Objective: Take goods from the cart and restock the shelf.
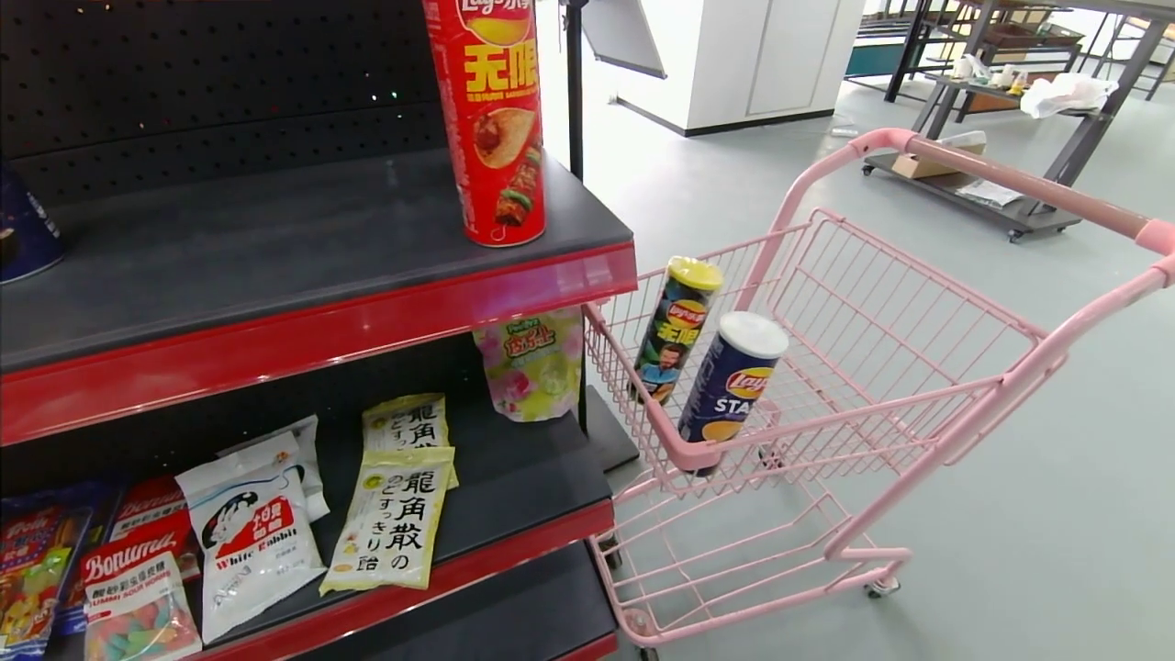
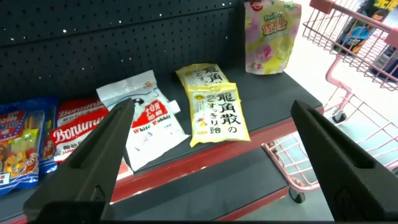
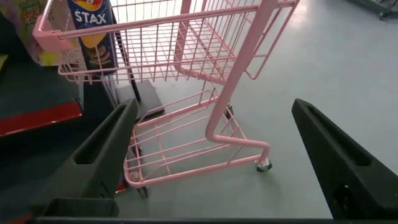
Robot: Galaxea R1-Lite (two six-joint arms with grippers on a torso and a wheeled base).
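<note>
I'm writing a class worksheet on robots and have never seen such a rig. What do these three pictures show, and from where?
This is a wheeled robot with two arms, restocking a shelf from a cart. The large picture comes from a camera on its head, looking down at the shelf and the pink cart. A red can stands on the upper shelf; snack bags lie on the lower one. Two cans lean in the cart. The other pictures come from cameras on its wrists; the dark prongs are gripper fingers. The left gripper is by the lower shelf, the right gripper by the cart. Both are open and hold nothing.
</note>
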